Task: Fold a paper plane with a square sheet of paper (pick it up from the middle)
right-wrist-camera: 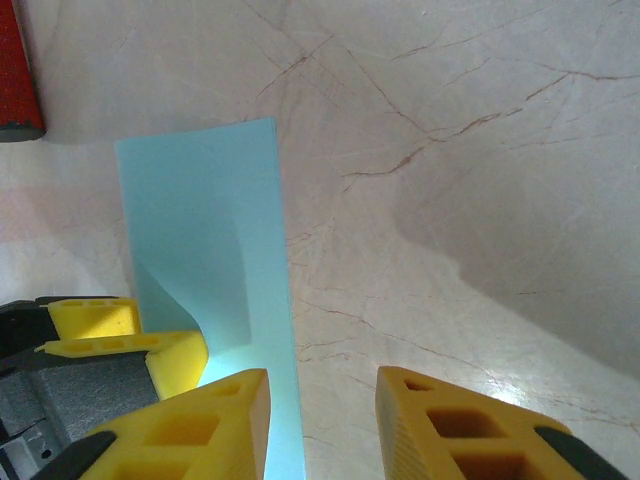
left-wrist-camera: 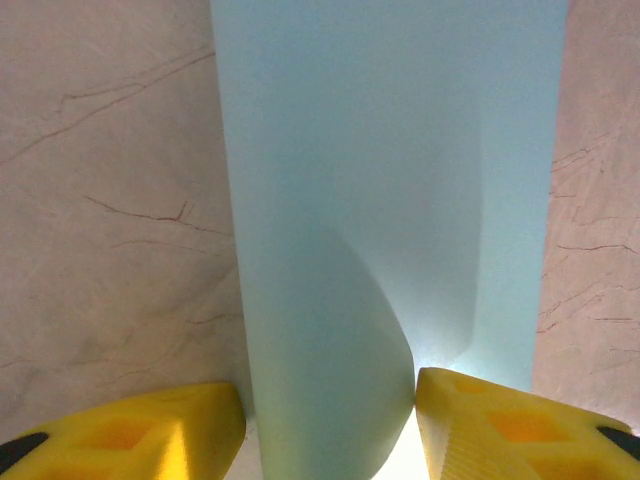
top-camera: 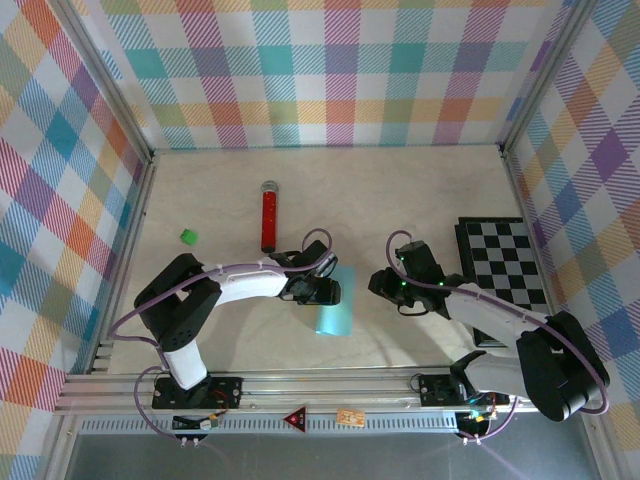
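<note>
A pale marbled tabletop lies under me, fenced by pastel plaid walls. My left gripper is about half closed, and the light cyan sheet of paper sits right in its mouth. The sheet is doubled into a long narrow strip that runs straight out ahead of my yellow fingers. Its near end is bowed up between them, and the lifted flap touches both inner faces, so I have it pinched across its width.

My right gripper hovers just to the right of the left one, low over the table. Its jaws are partly apart, with mostly bare tabletop between them. The strip's long right edge passes just right of its left finger.

Ahead of my left gripper and a little to its left lies a red glittery tube, with a small green cube farther left. A black-and-white checkered board lies off to the right of my right gripper.
</note>
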### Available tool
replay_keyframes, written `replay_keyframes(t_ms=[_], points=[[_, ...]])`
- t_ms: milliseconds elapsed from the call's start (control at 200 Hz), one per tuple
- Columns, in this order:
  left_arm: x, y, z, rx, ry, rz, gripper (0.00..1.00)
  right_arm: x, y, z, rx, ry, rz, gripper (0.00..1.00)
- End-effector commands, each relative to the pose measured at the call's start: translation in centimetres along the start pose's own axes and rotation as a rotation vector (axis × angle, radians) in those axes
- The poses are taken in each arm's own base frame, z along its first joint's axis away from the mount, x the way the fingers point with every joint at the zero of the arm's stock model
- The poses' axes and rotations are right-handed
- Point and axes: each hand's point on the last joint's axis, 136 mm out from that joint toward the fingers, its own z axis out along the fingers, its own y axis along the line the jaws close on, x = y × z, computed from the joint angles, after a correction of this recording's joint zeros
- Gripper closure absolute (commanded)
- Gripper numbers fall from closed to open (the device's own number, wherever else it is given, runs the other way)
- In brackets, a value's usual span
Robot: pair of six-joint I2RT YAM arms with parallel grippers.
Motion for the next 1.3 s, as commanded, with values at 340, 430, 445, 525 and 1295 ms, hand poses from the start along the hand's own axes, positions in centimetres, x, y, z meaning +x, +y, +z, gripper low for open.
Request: replay_keyframes(t_ms=[340,430,445,525,1295], points=[[4.1,7.3,4.2,-0.253,0.112,0.004,0.45,0.1,1.1,0.4,-0.057,0.026,-0.003,0.68],[4.1,7.3,4.3,-0.250,0.111,0.008,0.45,0.2,1.9,0.7,-0.096,0.043,-0.016,0.70],[4.1,7.3,4.3,-0.251,0.110,0.010,0.45,0.2,2.0,0.7,-0.101,0.045,-0.016,0.71],[4.1,7.3,4.3,-0.250,0.112,0.015,0.45,0.4,2.5,1.0,-0.124,0.069,-0.019,0.73],[4.0,7.0,4.4,-0.226,0.105,0.026,0.45,0.2,1.9,1.8,-0.081,0.086,0.020,0.80]])
